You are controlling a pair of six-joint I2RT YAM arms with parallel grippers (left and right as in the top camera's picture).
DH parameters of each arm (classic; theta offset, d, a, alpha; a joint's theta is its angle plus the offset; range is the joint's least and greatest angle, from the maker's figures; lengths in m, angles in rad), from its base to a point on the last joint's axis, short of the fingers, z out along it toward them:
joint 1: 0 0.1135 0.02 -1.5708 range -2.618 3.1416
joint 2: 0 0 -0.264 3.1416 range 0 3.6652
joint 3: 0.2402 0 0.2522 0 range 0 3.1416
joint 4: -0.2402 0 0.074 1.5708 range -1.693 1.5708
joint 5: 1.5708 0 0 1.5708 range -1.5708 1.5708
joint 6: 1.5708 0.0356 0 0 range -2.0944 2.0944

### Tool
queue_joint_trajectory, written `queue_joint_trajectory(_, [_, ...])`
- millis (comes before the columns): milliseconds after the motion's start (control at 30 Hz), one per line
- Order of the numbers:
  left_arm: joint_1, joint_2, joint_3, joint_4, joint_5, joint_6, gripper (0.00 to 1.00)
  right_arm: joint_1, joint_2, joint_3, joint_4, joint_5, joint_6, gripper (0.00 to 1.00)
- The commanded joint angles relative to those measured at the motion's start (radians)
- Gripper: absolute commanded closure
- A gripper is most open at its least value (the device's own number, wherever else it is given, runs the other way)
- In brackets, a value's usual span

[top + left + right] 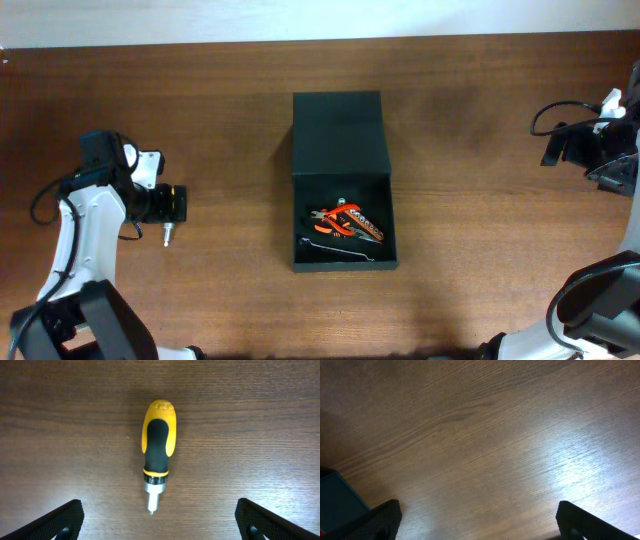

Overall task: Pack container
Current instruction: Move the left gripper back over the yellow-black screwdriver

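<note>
The dark green-black container lies open mid-table with its flap lid laid back. Inside are orange-handled pliers and a thin metal tool. A yellow-and-black stubby screwdriver lies on the table at the left, its tip toward my left gripper; it also shows in the overhead view. My left gripper is open above it, fingers spread either side, not touching. My right gripper is open and empty over bare wood at the far right. A corner of the container shows in the right wrist view.
Brown wooden table. The left arm stands at the left edge, the right arm at the right edge with its cables.
</note>
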Motion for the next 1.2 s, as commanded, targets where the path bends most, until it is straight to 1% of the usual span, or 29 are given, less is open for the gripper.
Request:
queue_joint_trajectory(0, [0.004, 0.051, 0.03, 0.0, 0.019, 0.103, 0.01, -0.002, -0.005, -0.006, 0.003, 0.009, -0.007, 0.01])
queue_joint_trajectory(200, [-0.011, 0.126, 0.034, 0.011, 0.018, 0.131, 0.01, -0.002, -0.005, -0.006, 0.002, 0.009, -0.007, 0.01])
queue_joint_trajectory(400, [-0.039, 0.15, 0.034, 0.019, 0.014, 0.13, 0.01, -0.002, -0.005, -0.006, -0.005, 0.008, -0.006, 0.01])
queue_joint_trajectory(700, [-0.051, 0.158, 0.034, 0.027, -0.001, 0.113, 0.01, -0.002, -0.005, -0.006, -0.008, -0.018, -0.006, 0.01])
queue_joint_trajectory(1000, [-0.05, 0.256, 0.034, 0.027, -0.001, 0.093, 0.0, -0.002, -0.005, -0.006, -0.009, -0.033, -0.006, 0.01])
queue_joint_trajectory(1100, [-0.05, 0.263, 0.034, 0.028, -0.003, 0.092, 0.0, -0.002, -0.005, -0.006, -0.008, -0.033, -0.006, 0.01])
queue_joint_trajectory(1167, [-0.05, 0.264, 0.033, 0.031, -0.062, 0.061, 0.0, -0.002, -0.005, -0.006, -0.008, -0.034, -0.006, 0.01])
